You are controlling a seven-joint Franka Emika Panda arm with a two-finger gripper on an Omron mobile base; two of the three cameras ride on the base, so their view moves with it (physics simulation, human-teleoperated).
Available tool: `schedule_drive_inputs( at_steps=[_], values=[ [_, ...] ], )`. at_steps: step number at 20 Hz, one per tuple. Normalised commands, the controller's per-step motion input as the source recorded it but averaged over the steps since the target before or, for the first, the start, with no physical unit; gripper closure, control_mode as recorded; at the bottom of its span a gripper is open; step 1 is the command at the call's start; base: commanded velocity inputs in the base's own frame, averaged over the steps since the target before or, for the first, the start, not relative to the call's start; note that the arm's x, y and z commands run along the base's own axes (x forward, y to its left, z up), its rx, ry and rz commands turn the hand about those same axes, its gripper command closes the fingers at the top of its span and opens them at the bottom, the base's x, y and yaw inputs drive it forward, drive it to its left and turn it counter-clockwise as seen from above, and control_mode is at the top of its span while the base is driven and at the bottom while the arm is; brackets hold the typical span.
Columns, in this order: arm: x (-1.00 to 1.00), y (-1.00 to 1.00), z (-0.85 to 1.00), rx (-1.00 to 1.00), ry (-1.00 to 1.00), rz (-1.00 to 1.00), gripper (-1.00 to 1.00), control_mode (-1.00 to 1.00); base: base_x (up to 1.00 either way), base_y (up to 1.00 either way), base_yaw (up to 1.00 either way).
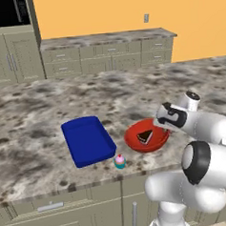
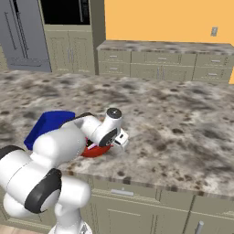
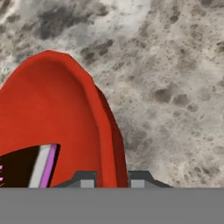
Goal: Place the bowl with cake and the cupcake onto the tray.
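The bowl [image 1: 146,136] (cake [image 1: 145,137] inside) is gripped at its rim by the closed hand [image 3: 112,178]; lifting onto the adjacent tray [image 1: 87,140] is judged next.

No readable text anywhere tbh, no labels, brands, numbers or signs on the bowl [image 1: 146,136], tray [image 1: 87,140], cupcake [image 1: 119,161], cabinets [image 1: 106,55] or counter [image 1: 47,105]. Wall plate [image 1: 146,18] is blank too afaict.
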Motion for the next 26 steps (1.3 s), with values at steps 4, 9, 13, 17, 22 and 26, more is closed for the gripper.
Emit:
schedule_drive_inputs(
  at_steps=[4,9,13,17,22,26],
  values=[
    [0.08,-0.13,0.85,0.29,0.0,0.0,1.0,-1.0,0.0,0.0,0.0],
    [0.2,0.35,0.26,0.3,-0.02,0.0,1.0,-1.0,0.0,0.0,0.0],
    [0.29,0.99,0.0,0.11,-0.05,0.0,1.0,-1.0,0.0,0.0,0.0],
    [0.24,1.0,0.0,0.04,-0.09,-0.01,1.0,-1.0,0.0,0.0,0.0],
    [0.18,1.0,0.0,0.0,-0.11,-0.01,1.0,-1.0,0.0,0.0,0.0],
    [0.33,1.0,0.0,0.0,-0.07,-0.03,1.0,-1.0,0.0,0.0,0.0]
  ],
)
